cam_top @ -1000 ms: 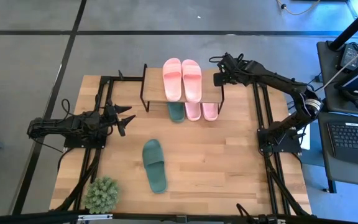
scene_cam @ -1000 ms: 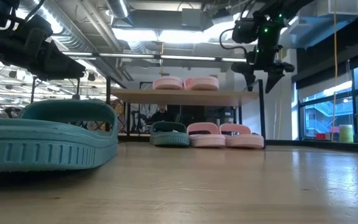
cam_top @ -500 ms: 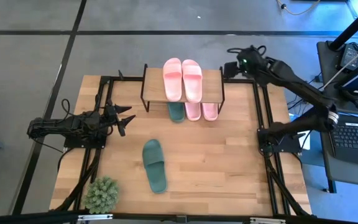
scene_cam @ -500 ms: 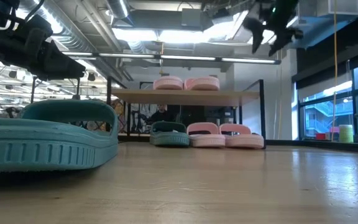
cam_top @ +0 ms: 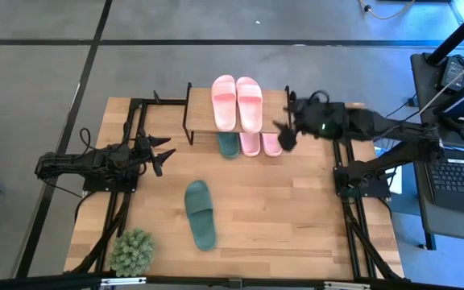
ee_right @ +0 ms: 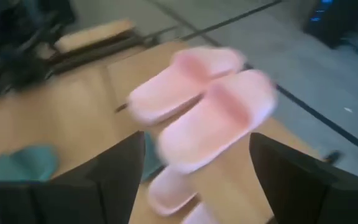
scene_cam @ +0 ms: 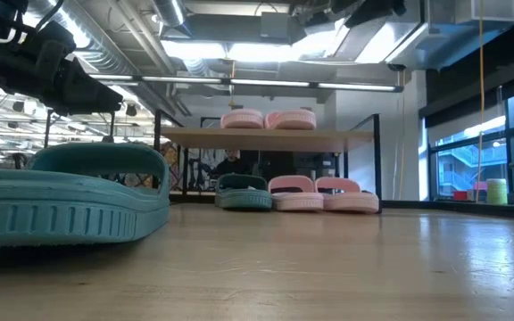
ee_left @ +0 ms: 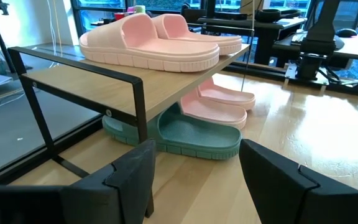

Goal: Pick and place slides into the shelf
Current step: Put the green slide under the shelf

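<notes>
The shelf (cam_top: 236, 121) stands at the table's far middle. Two pink slides (cam_top: 236, 103) lie side by side on its top board. Under it, on the tabletop, a green slide (cam_top: 228, 145) and two pink slides (cam_top: 261, 143) rest in a row (ee_left: 197, 130). A second green slide (cam_top: 200, 213) lies sole-down on the open table, close to the low camera (scene_cam: 70, 201). My right gripper (cam_top: 285, 134) hangs open high over the shelf's right end, looking down on the top pink pair (ee_right: 204, 112). My left gripper (cam_top: 161, 153) waits open, left of the shelf (ee_left: 194, 180).
A small green potted plant (cam_top: 131, 251) sits at the table's near left corner. Black arm frames run along both table sides (cam_top: 346, 173). Bare wood lies between the loose green slide and the right edge (cam_top: 296, 209). A laptop desk (cam_top: 457, 181) stands beyond the right edge.
My right gripper has risen from beside the shelf's far right corner, leaving the low view's top, then swung toward the near edge until it hangs over the shelf's right end. My left arm and all slides have kept still.
</notes>
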Action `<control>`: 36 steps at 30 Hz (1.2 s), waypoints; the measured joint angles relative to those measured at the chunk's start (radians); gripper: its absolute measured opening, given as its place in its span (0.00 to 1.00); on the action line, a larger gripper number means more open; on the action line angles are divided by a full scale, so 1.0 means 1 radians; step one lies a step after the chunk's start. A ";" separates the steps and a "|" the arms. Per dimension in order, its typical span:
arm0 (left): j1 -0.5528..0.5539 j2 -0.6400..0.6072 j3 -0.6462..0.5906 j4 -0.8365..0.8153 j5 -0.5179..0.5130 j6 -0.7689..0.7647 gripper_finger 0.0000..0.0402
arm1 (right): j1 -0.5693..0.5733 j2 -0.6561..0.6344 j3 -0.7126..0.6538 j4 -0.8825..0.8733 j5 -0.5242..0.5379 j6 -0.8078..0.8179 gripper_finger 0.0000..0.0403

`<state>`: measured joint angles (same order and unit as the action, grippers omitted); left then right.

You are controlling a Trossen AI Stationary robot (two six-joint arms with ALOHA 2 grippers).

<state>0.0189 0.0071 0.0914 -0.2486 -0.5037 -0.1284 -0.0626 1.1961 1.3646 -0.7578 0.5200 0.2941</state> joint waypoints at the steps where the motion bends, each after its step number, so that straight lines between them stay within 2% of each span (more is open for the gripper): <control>1: 0.000 0.000 0.000 0.001 0.000 0.000 0.56 | 0.034 0.000 -0.013 -0.002 0.001 0.000 0.71; 4: 0.000 0.000 0.000 0.004 0.001 0.000 0.56 | 0.140 0.001 -0.087 0.036 0.000 0.012 0.71; 7: 0.000 0.000 0.000 0.004 0.001 0.000 0.56 | 0.240 0.001 -0.228 0.183 -0.001 0.011 0.71; 11: 0.000 0.000 -0.002 0.014 0.001 0.000 0.56 | 0.348 0.002 -0.455 0.527 -0.010 -0.031 0.71; 14: 0.000 0.000 -0.003 0.025 0.001 0.000 0.56 | 0.396 0.003 -0.624 0.791 -0.081 -0.098 0.71; 18: 0.000 0.000 -0.003 0.068 0.029 0.000 0.56 | 0.416 0.002 -0.822 1.111 -0.144 -0.149 0.71; 24: 0.000 0.000 -0.003 0.177 0.201 0.032 0.56 | 0.383 0.002 -1.077 1.461 -0.158 -0.195 0.71; 27: 0.000 0.000 -0.003 0.232 0.261 0.035 0.56 | 0.365 0.001 -1.157 1.627 -0.156 -0.211 0.71; 32: -0.019 0.003 -0.003 0.293 0.363 0.096 0.56 | 0.352 0.001 -1.212 1.697 -0.158 -0.258 0.71; 36: -0.071 0.069 0.038 0.335 0.354 0.163 0.56 | 0.352 0.001 -1.222 1.680 -0.159 -0.273 0.71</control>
<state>-0.0525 0.0766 0.1297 0.0862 -0.1493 0.0348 0.2897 1.1971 0.1428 0.9220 0.3614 0.0209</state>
